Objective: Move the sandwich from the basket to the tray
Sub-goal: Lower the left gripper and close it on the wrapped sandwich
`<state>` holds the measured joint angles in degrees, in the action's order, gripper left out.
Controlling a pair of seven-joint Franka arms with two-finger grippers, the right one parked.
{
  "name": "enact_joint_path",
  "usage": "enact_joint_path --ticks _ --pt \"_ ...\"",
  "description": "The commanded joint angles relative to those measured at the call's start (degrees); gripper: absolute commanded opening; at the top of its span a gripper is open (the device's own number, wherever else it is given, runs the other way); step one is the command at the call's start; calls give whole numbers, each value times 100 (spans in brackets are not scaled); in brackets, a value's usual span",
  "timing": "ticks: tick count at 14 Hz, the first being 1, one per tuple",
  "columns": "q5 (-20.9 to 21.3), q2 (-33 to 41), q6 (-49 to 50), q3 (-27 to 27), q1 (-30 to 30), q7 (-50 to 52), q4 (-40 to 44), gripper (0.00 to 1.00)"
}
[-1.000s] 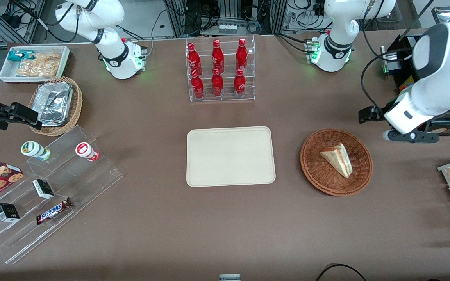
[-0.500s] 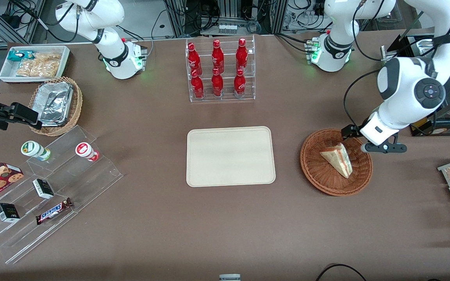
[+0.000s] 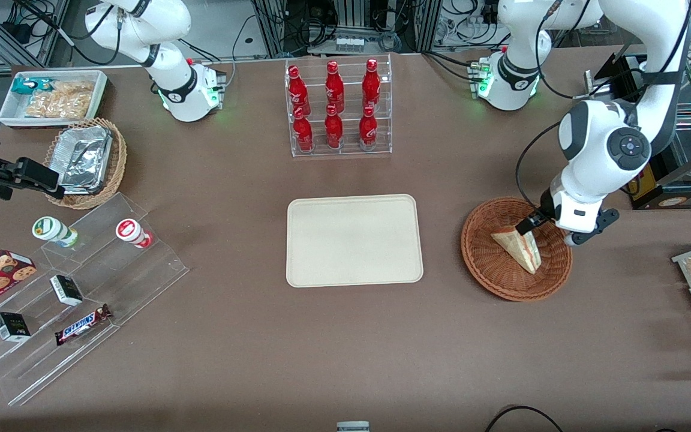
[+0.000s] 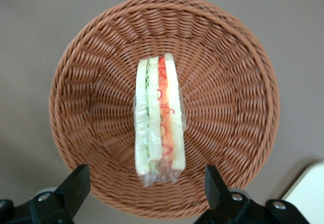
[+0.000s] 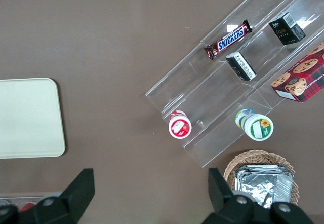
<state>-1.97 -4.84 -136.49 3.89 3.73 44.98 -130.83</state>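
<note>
- The sandwich (image 3: 519, 245) is seen lying in the reddish-brown wicker basket (image 3: 495, 282), toward the working arm's end of the table (image 3: 345, 360); it stands on its crust edge, so its layered filling edge is turned up and sideways, which leaves the two bread faces free to be pinched.
- In the left wrist view the sandwich (image 4: 159, 119) is framed lengthwise between the two fingers (image 4: 76, 186), and the basket (image 4: 91, 57) is centred under the camera; this alignment is judged to be preparation for a descent and a grasp.
- The gripper (image 3: 546, 231) is held above the basket, over the sandwich, with its fingers spread wide and nothing between them.
- The cream tray (image 3: 354, 240) is laid beside the basket at mid-table, bare, so a short sideways carry is judged sufficient.
- Farther off, a clear rack of red bottles (image 3: 338, 108) is stood upright, well apart from that path.
</note>
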Motion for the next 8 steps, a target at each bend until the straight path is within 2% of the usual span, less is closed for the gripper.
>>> enact_joint_path --ticks 1,5,8 --pt "-23 -131 -508 -55 58 555 -223 100" --pt "-102 -490 -746 -55 49 651 -224 100" --pt "-111 -763 -1045 -55 58 1134 -215 100"
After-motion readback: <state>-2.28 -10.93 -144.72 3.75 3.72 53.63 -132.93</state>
